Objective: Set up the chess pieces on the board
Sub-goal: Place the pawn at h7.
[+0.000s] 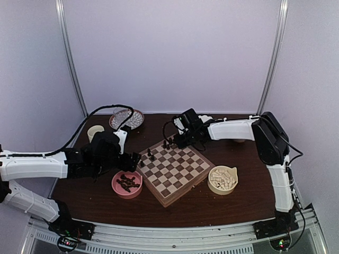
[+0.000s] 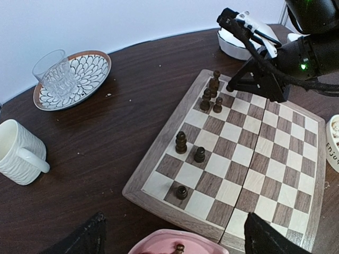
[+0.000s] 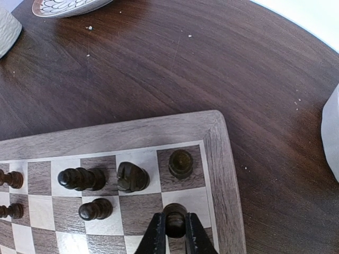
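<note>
A dark, glossy wooden table [image 1: 228, 210] stands against plain white walls. Near its front edge, a round pink bowl [image 1: 119, 192] holds dark brown carved chess pieces [image 1: 127, 183]. A cream bowl [image 1: 222, 192] of pale pieces [image 1: 222, 178] sits toward the right edge. The left gripper [image 1: 134, 160] hangs beside the pink bowl, fingers spread wide. The checked wooden board [image 1: 177, 172] lies mid-table, with a few dark pieces standing along its far left edge. At its far corner the right gripper [image 3: 175, 226] pinches one round-topped dark piece [image 3: 174, 211]. Beyond, a petal-patterned plate [image 2: 98, 66] carries a ribbed glass [image 2: 55, 73], beside a white mug [image 2: 16, 151].
</note>
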Tool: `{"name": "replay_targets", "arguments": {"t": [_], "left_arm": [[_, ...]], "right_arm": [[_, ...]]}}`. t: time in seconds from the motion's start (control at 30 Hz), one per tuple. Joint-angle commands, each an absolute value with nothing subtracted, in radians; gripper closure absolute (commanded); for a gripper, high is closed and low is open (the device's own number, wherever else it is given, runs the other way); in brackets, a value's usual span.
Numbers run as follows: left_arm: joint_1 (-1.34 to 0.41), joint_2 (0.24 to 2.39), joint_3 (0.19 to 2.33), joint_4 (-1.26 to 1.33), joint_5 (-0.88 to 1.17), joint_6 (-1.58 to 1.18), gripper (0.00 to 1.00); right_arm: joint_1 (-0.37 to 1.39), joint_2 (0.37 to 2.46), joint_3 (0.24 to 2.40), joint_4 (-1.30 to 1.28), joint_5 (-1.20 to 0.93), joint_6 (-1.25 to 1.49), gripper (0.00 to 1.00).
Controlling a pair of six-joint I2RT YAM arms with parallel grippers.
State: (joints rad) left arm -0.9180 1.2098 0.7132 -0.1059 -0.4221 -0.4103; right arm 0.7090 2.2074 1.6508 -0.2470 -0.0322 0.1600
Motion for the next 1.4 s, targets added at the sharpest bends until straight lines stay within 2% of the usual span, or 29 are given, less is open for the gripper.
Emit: {"name": "replay_targets", "arguments": {"t": [0.0,0.4,0.5,0.63,0.83,1.13,1.2,1.37], "left_arm": [[-0.924,1.205,0.716,-0.066,-0.410,-0.394,0.10],[-0.925,1.204,0.716,-0.066,-0.406,-0.394,0.11],[-0.925,1.206,0.716,-0.064,-0.406,-0.394,0.11],[-0.925,1.206,0.718,-0.065,-0.404,-0.394,0.11],[-0.926,1.206,0.717,-0.065,-0.403,-0.394,0.11],[-0.926,1.208,0.717,-0.076,-0.404,-0.394,0.10],[-0.927,1.225,0.721,-0.083,-0.409,-0.400,0.14],[-0.926,1.288,0.748,-0.126,-0.371,-0.405,0.39]], "right_arm": [[0.704,2.229,1.677,-0.257,-0.005,0.151,0.87],[0.704,2.249,1.695,-0.267,0.036,0.142,0.85],[0.704,2.252,1.698,-0.268,0.030,0.141,0.82],[0.704,2.259,1.707,-0.273,0.015,0.138,0.71],[0.704,2.252,1.717,-0.287,0.012,0.133,0.66],[0.720,2.092,1.610,-0.273,0.051,0.093,0.65],[0.739,2.040,1.569,-0.275,0.081,0.074,0.64],[0.807,1.882,1.450,-0.295,0.148,0.041,0.64]]}}
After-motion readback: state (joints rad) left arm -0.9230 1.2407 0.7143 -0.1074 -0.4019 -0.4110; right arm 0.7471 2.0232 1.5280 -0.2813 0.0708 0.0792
